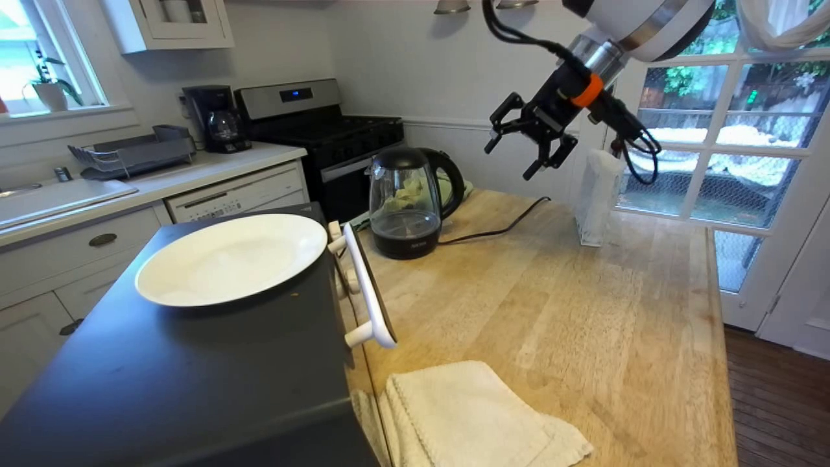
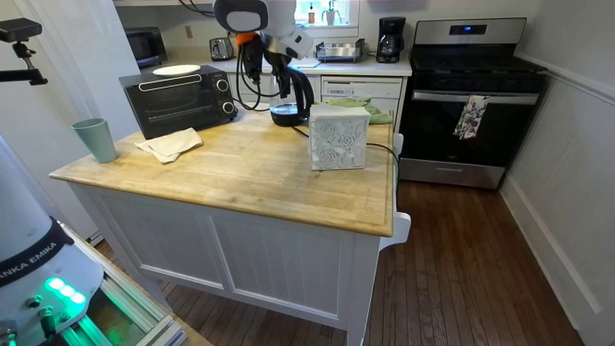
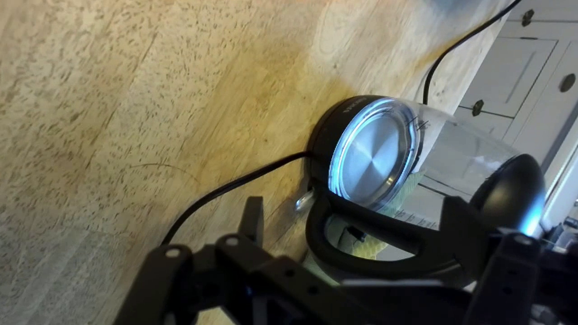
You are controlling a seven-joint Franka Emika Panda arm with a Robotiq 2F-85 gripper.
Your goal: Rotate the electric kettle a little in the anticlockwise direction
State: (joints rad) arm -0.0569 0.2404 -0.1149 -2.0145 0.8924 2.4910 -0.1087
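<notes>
One electric kettle (image 1: 407, 202), label (image 3: 355, 104) blurred, robot band (image 2: 34, 258) reading "ANKA EMIKA"

In the wrist view the gripper (image 3: 352, 219) is cut off by the bottom edge and covers part of the handle (image 3: 379, 224) of the kettle (image 3: 375, 155); the lettering (image 3: 355, 104) on its base (image 3: 326, 131) is too blurred to read. In an exterior view the gripper hides part of the kettle's top and a white box (image 2: 338, 142) hides a stretch of cord (image 2: 383, 146) and some green cloth (image 2: 353, 102). The toaster oven (image 1: 214, 370) and cream towel (image 1: 480, 421) run past the bottom edge in an exterior view.
</notes>
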